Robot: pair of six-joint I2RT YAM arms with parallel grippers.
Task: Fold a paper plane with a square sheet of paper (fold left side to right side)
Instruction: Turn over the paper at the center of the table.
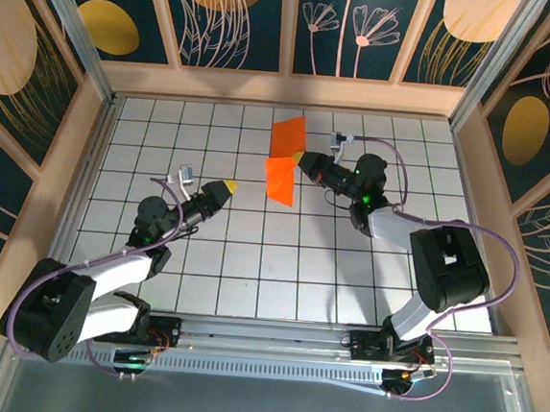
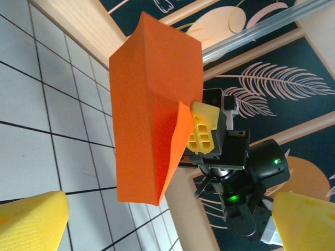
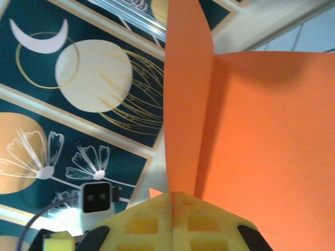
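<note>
The square sheet of paper [image 1: 283,159] is bright orange, creased and partly folded, with one flap angled against the other. It hangs above the far middle of the white grid table [image 1: 252,252]. My right gripper [image 1: 301,158] is shut on the sheet's edge, its yellow pads pressed together on the paper in the right wrist view [image 3: 172,197]. There the sheet [image 3: 261,130] rises up from the jaws. My left gripper [image 1: 226,188] stands open about one tile to the left of the paper, nothing between its fingers. In the left wrist view the paper [image 2: 152,104] lies ahead of that gripper [image 2: 170,212].
Wooden walls with dark floral panels [image 1: 286,82] close in the table at the back and both sides. A metal rail [image 1: 264,335] runs along the near edge by the arm bases. Open tiles lie between the two arms.
</note>
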